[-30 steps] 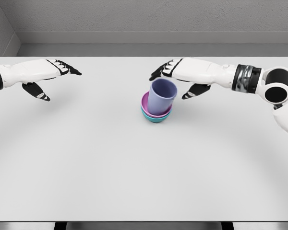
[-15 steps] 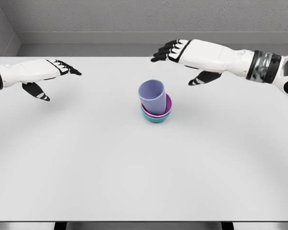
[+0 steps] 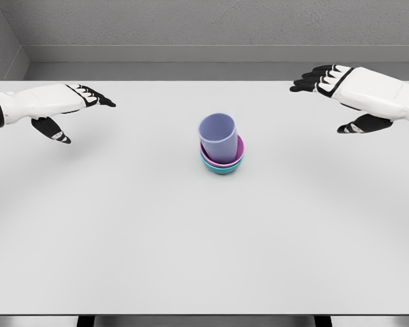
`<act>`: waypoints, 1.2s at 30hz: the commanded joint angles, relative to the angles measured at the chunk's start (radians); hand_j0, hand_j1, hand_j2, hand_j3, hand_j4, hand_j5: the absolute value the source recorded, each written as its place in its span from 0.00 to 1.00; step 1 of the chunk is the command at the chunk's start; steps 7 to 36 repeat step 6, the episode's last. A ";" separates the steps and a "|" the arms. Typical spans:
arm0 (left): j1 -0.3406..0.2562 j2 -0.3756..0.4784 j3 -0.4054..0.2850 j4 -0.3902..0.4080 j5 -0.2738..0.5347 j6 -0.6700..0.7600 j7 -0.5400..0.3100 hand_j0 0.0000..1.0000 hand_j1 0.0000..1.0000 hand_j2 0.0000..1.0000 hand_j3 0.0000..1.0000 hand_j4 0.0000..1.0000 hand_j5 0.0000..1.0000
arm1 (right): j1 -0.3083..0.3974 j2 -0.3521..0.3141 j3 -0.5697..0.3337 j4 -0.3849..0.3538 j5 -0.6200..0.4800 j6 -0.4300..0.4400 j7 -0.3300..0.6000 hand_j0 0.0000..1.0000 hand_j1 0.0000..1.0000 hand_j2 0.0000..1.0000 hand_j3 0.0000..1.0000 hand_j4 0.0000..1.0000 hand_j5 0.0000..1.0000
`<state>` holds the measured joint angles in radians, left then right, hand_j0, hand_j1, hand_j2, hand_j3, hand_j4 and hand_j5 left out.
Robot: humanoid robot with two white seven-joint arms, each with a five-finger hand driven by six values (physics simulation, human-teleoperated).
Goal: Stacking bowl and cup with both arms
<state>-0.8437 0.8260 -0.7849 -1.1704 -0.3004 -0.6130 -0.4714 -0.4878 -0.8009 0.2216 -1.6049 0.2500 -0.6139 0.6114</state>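
A lavender cup (image 3: 217, 137) stands tilted slightly left inside a magenta bowl (image 3: 237, 155), which nests in a teal bowl (image 3: 223, 168) at the middle of the white table (image 3: 191, 238). My right hand (image 3: 337, 95) hovers open at the upper right, well away from the stack. Over the table's left side my left hand (image 3: 78, 112) is open too, fingers pointing right and holding nothing.
A grey wall runs behind the table's far edge (image 3: 191, 81). The table's near edge (image 3: 204, 315) shows at the bottom of the view.
My right hand has let go of the cup and drawn back to the right, away from the stack. The cup has settled into the bowls, leaning left. The left arm has not moved.
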 commanded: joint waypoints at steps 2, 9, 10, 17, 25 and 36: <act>0.000 0.001 0.001 0.000 0.006 0.002 0.000 1.00 1.00 1.00 1.00 1.00 1.00 | 0.000 0.000 -0.001 0.000 -0.006 0.003 -0.001 1.00 1.00 1.00 1.00 1.00 1.00; 0.000 0.001 0.001 0.000 0.006 0.002 0.000 1.00 1.00 1.00 1.00 1.00 1.00 | 0.000 0.002 -0.001 -0.001 -0.006 0.003 -0.001 1.00 1.00 1.00 1.00 1.00 1.00; 0.000 0.001 0.001 0.000 0.006 0.002 0.000 1.00 1.00 1.00 1.00 1.00 1.00 | 0.000 0.002 -0.001 -0.001 -0.006 0.003 -0.001 1.00 1.00 1.00 1.00 1.00 1.00; 0.000 0.001 0.001 0.000 0.006 0.002 0.000 1.00 1.00 1.00 1.00 1.00 1.00 | 0.000 0.002 -0.001 -0.001 -0.006 0.003 -0.001 1.00 1.00 1.00 1.00 1.00 1.00; 0.000 0.001 0.001 0.000 0.006 0.002 0.000 1.00 1.00 1.00 1.00 1.00 1.00 | 0.000 0.002 -0.001 -0.001 -0.006 0.003 -0.001 1.00 1.00 1.00 1.00 1.00 1.00; 0.000 0.001 0.001 0.000 0.006 0.002 0.000 1.00 1.00 1.00 1.00 1.00 1.00 | 0.000 0.002 -0.001 -0.001 -0.006 0.003 -0.001 1.00 1.00 1.00 1.00 1.00 1.00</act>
